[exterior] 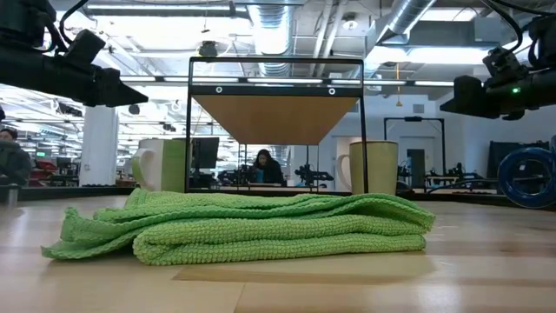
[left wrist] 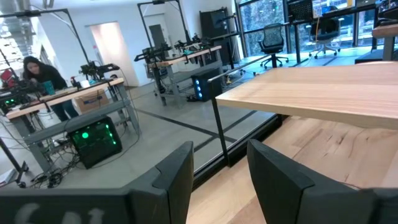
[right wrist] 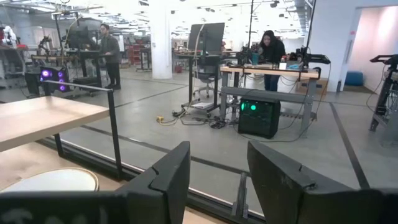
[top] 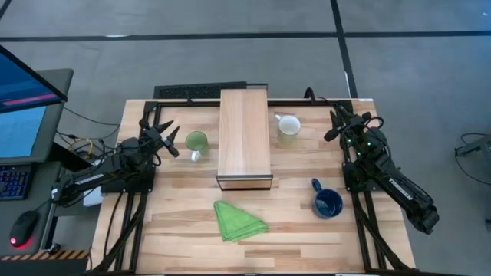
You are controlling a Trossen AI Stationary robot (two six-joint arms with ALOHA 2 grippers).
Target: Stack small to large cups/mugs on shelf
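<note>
The shelf [top: 245, 138], a long light-wood board on a thin black frame, lies mid-table with its dark open end toward the near edge. A light green mug [top: 196, 142] stands upright left of it, and a small white mug [top: 288, 129] right of it near the far end. A dark blue mug [top: 327, 201] stands at the near right. My left gripper [top: 170, 142] hovers open just left of the green mug, pointing level at it. My right gripper [top: 334, 126] hovers open to the right of the white mug, whose rim [right wrist: 56, 180] shows in the right wrist view.
A folded green cloth [top: 238, 221] lies on the slatted tabletop in front of the shelf's open end and fills the low view [exterior: 243, 228]. A black frame [top: 199, 92] runs along the table's far edge. Bare wood lies at the near left and near right.
</note>
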